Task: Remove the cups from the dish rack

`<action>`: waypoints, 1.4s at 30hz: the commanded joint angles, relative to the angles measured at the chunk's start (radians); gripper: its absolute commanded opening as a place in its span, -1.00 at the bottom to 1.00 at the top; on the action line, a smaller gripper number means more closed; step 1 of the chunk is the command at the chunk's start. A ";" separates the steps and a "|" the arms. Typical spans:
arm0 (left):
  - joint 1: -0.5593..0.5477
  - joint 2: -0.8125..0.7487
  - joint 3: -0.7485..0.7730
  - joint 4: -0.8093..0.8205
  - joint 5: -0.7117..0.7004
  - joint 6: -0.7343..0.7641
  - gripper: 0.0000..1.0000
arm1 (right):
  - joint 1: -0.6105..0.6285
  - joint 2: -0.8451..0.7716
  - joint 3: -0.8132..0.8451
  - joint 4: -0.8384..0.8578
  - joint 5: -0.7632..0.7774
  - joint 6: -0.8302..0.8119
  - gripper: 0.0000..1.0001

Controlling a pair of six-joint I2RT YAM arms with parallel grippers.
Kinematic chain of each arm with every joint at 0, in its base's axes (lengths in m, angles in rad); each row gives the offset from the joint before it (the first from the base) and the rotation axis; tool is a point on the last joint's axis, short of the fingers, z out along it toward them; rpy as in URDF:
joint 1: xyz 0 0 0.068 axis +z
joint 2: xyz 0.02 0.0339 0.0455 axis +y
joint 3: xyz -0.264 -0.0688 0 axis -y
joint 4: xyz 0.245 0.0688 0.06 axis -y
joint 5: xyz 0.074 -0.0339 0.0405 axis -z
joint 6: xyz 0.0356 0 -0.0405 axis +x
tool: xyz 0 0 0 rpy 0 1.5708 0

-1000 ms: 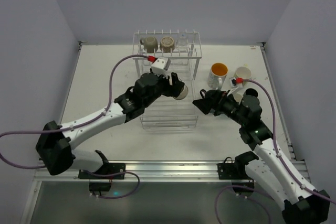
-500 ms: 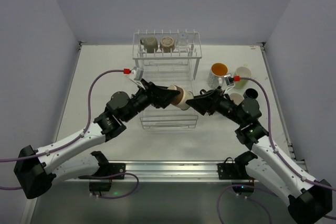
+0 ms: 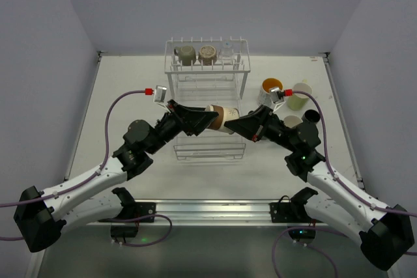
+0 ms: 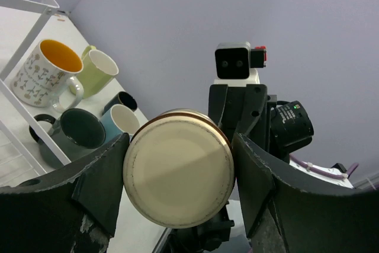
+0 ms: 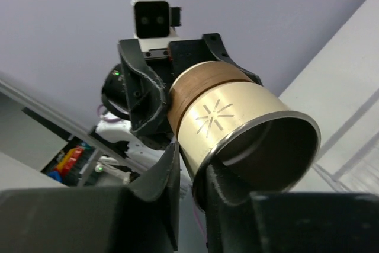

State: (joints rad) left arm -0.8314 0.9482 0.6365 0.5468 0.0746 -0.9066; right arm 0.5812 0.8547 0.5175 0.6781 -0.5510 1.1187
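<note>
A tan cup (image 3: 225, 116) with a brown band hangs on its side above the lower basket of the white wire dish rack (image 3: 171, 69). My left gripper (image 3: 212, 116) is shut on its base end; the left wrist view shows the cream base (image 4: 177, 176) between both fingers (image 4: 100, 188). My right gripper (image 3: 236, 124) is shut on the rim of the same cup (image 5: 237, 122), one finger (image 5: 163, 176) outside the wall and the other inside the mouth. An olive cup (image 3: 187, 54), a brown cup (image 3: 208, 53) and a clear glass (image 3: 227, 49) stand on the upper shelf.
Right of the rack on the table stand a white mug with orange inside (image 3: 270, 89), a pale yellow-green mug (image 3: 300, 92), a dark green cup (image 4: 74, 137), a light blue cup (image 4: 121, 122) and a small dark cup (image 3: 311, 116). Walls close in both sides.
My left arm lifted the tan cup and turned its mouth toward the right arm. My right gripper moved in to the cup and shut on its rim.
</note>
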 commanded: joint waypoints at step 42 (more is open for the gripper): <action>-0.005 -0.413 0.143 -1.019 -0.601 0.594 1.00 | 0.031 0.280 0.352 -1.490 0.819 -0.476 -1.00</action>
State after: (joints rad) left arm -0.8345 0.5461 0.7879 -0.4572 -0.4732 -0.3508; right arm 0.6132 1.0912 0.8745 -0.8284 0.2276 0.6682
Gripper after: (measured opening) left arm 0.997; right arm 0.070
